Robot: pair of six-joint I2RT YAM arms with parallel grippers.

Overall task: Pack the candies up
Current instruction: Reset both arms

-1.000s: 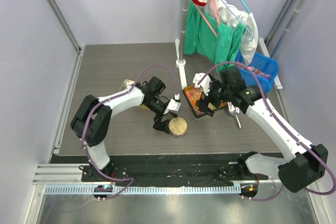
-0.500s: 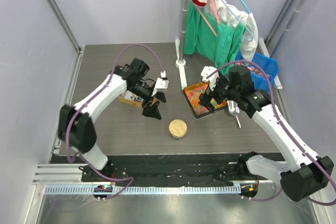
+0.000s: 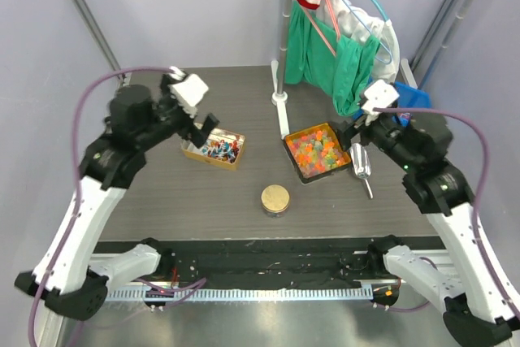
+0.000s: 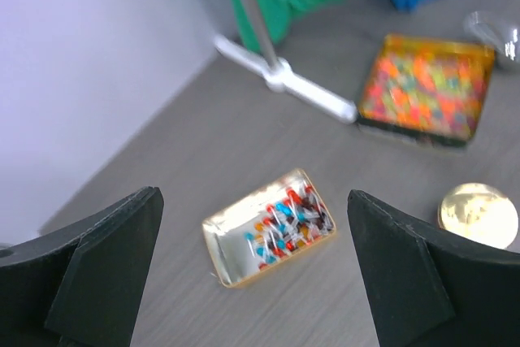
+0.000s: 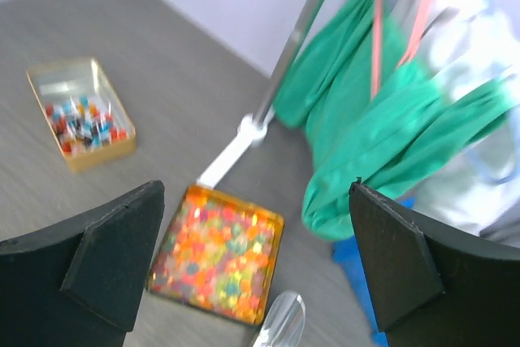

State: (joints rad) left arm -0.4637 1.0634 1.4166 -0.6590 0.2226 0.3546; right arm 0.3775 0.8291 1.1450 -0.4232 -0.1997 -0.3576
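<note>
The candies (image 3: 218,149), small red, blue and white wrapped sweets, lie heaped at one end of an open gold tin (image 3: 195,152) on the table's left half. In the left wrist view the candies (image 4: 291,219) lie far below, between my raised fingers. My left gripper (image 3: 203,126) hangs high above the tin's far-left side, open and empty. My right gripper (image 3: 357,132) is also raised and open with nothing in it, over the table's right side. From the right wrist, the candies (image 5: 81,123) show at the far left.
A gold tray of orange, yellow and green jelly pieces (image 3: 318,150) sits right of centre, with a metal scoop (image 3: 361,164) beside it. A round gold-lidded jar (image 3: 275,198) stands near the front. A pole stand (image 3: 280,99) hung with green cloth and a blue bin (image 3: 404,109) are at the back right.
Both arms have lifted up and swung outward. The left has left the round jar and the right has left the jelly tray. Both grippers stayed open.
</note>
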